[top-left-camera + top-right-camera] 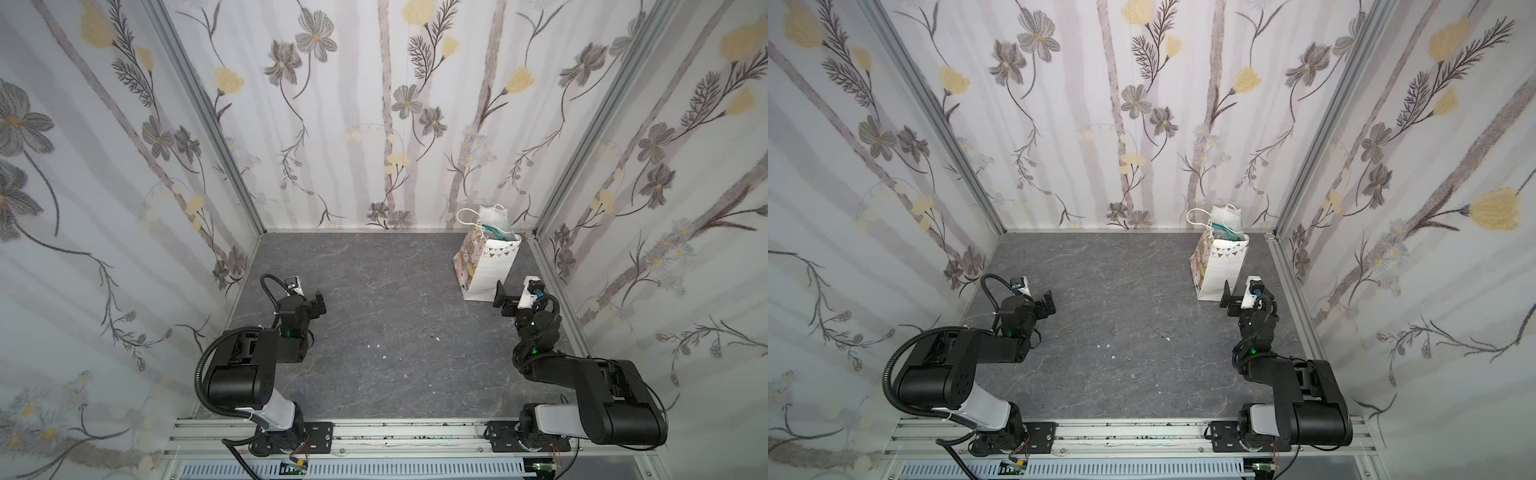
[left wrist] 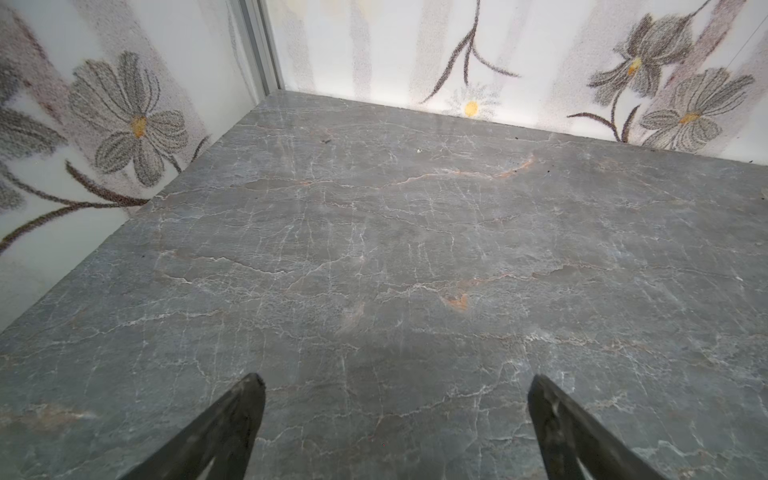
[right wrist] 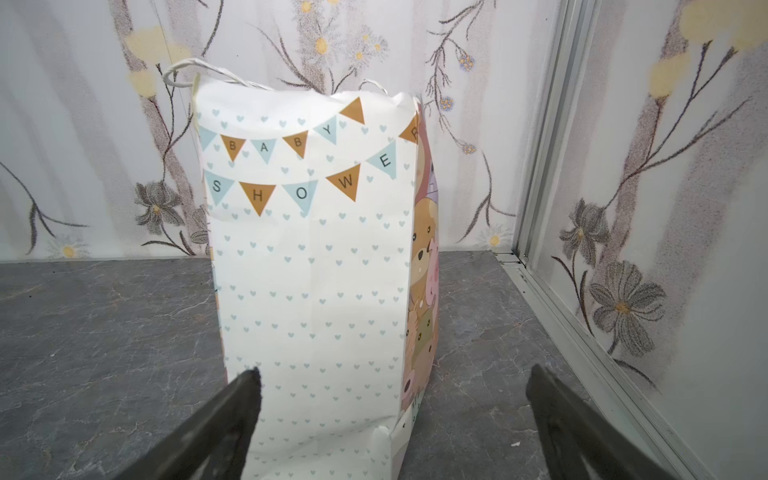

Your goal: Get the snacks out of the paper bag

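Observation:
The white paper bag (image 1: 486, 266) (image 1: 1221, 266) stands upright at the back right of the grey table, near the corner. Its cord handles stick up, and it shows a bunting band, small hearts and pastel animals (image 3: 311, 270). A teal snack packet (image 1: 496, 230) (image 1: 1225, 230) peeks out of its open top; the other snacks are hidden inside. My right gripper (image 1: 505, 297) (image 1: 1229, 297) (image 3: 392, 374) is open, low and close in front of the bag's base, holding nothing. Over bare table at the left, my left gripper (image 1: 318, 301) (image 1: 1048, 301) (image 2: 397, 380) is open and empty.
Flowered walls close the table on three sides. An aluminium post and rail (image 3: 540, 208) run just right of the bag. A few tiny white crumbs (image 1: 376, 345) lie mid-table. Both arm bases sit on the front rail (image 1: 407, 436).

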{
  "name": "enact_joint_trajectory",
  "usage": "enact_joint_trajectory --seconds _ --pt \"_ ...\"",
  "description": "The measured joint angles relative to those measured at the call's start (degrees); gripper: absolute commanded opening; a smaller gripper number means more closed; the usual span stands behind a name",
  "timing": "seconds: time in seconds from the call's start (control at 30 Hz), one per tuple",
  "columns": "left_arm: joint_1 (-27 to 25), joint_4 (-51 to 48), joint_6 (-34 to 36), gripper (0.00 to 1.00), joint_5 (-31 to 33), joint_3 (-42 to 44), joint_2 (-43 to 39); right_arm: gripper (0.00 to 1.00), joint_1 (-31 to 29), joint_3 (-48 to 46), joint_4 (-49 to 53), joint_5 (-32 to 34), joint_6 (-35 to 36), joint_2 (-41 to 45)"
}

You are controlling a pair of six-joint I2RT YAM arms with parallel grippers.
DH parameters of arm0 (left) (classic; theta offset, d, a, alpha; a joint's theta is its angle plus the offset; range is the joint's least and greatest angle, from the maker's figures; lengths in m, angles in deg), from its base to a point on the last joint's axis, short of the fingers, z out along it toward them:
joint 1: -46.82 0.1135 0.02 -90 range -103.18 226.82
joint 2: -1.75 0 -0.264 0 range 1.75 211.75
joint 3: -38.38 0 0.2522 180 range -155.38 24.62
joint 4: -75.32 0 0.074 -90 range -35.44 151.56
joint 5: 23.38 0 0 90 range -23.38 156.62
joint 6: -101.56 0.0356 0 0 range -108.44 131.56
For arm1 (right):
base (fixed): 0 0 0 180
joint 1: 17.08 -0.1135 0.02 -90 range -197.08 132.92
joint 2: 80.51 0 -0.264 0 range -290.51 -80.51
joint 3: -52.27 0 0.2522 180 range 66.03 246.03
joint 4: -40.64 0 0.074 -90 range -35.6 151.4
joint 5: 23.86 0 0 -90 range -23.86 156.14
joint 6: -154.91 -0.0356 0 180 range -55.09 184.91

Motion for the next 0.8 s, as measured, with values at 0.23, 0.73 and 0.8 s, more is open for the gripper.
enact_joint_trajectory --seconds 0.23,0.73,0.8 --pt "0.0 0.0 0.0 1.00 0.0 0.0 0.0 1.00 0.0 -0.1 -0.1 -0.2 0.0 0.0" --pt "0.0 -0.1 0.0 1.00 0.2 3.0 -6.3 1.00 -0.6 -0.9 0.6 -0.5 0.3 2.4" --pt "-0.3 -1.8 0.0 1.00 0.5 4.0 -12.2 1.00 -1.4 -0.6 3.8 -0.6 0.6 7.2"
